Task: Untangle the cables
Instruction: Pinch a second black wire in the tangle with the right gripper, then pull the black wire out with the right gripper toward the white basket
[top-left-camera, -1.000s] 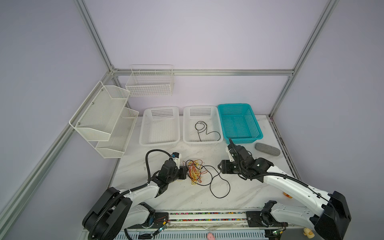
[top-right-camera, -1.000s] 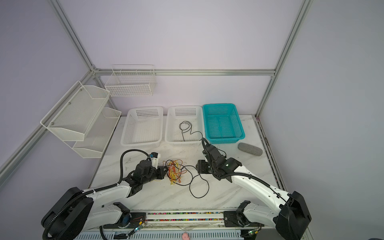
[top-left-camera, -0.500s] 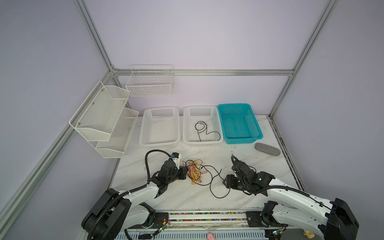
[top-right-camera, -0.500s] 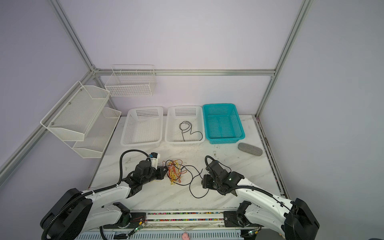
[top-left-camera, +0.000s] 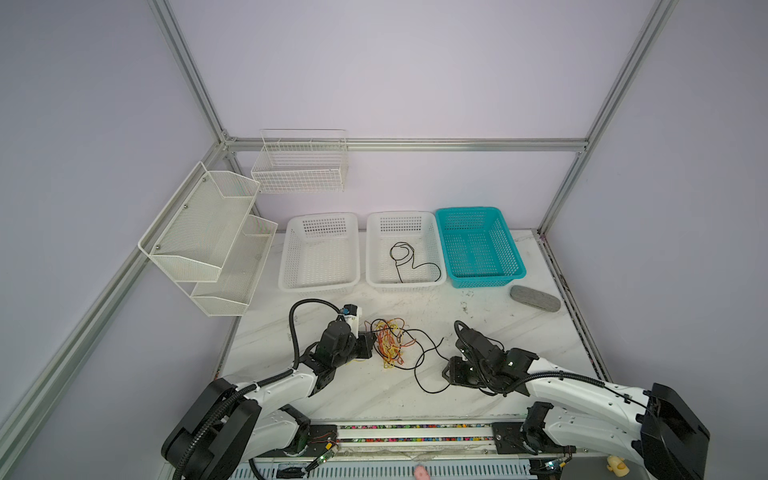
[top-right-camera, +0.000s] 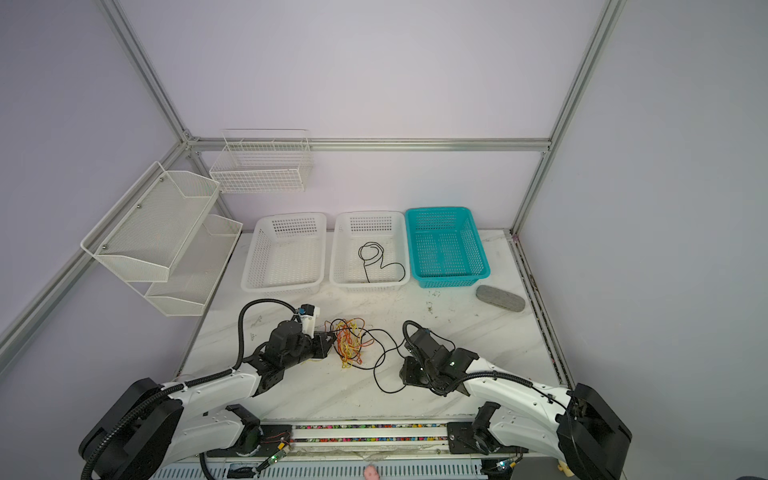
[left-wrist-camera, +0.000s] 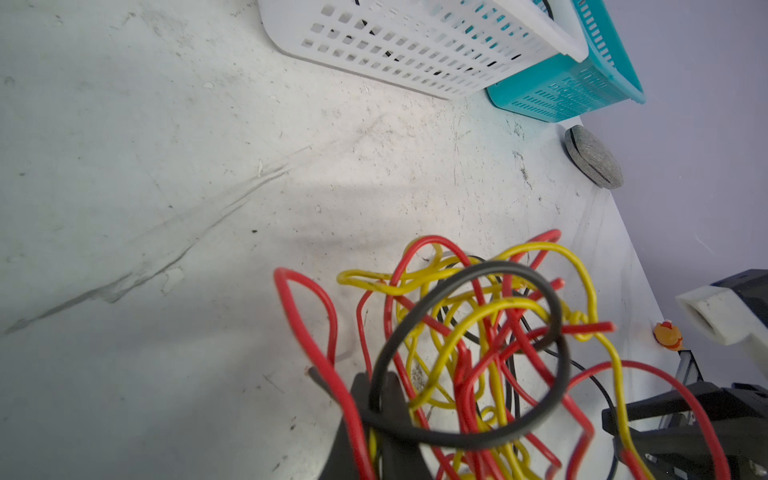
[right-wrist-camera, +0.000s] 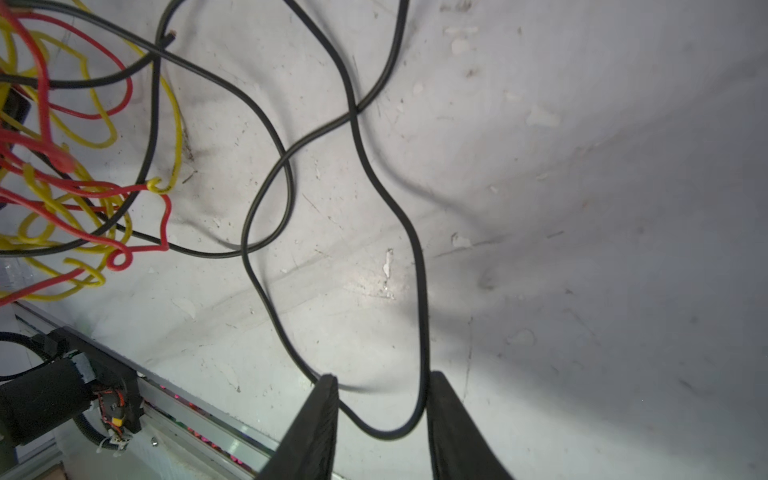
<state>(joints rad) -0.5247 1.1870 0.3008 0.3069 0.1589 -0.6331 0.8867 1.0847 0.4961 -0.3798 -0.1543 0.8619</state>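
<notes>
The cables lie in a tangle (top-left-camera: 388, 343) (top-right-camera: 347, 341) of red and yellow wires at the table's middle front. A long black cable (top-left-camera: 420, 376) (top-right-camera: 376, 376) loops out of it to the right. My left gripper (top-left-camera: 371, 338) (top-right-camera: 328, 338) (left-wrist-camera: 376, 384) is shut on the tangle's left edge, pinching the black cable (left-wrist-camera: 494, 267) with red and yellow strands beside it. My right gripper (top-left-camera: 446, 372) (top-right-camera: 403, 372) (right-wrist-camera: 382, 376) is low at the loop's front right. Its jaws stand apart, with a bend of the black cable (right-wrist-camera: 420, 270) lying between the fingers (right-wrist-camera: 316, 424).
Two white baskets (top-left-camera: 318, 282) (top-left-camera: 376, 282) and a teal basket (top-left-camera: 482, 278) line the back; the middle one holds a second black cable (top-left-camera: 403, 257). A grey pouch (top-left-camera: 535, 297) lies at the right. Wire shelves (top-left-camera: 208, 237) hang on the left wall.
My right arm has swung from behind the black loop toward the front and dropped low at its near bend, and its jaws have narrowed. The left gripper has kept its hold.
</notes>
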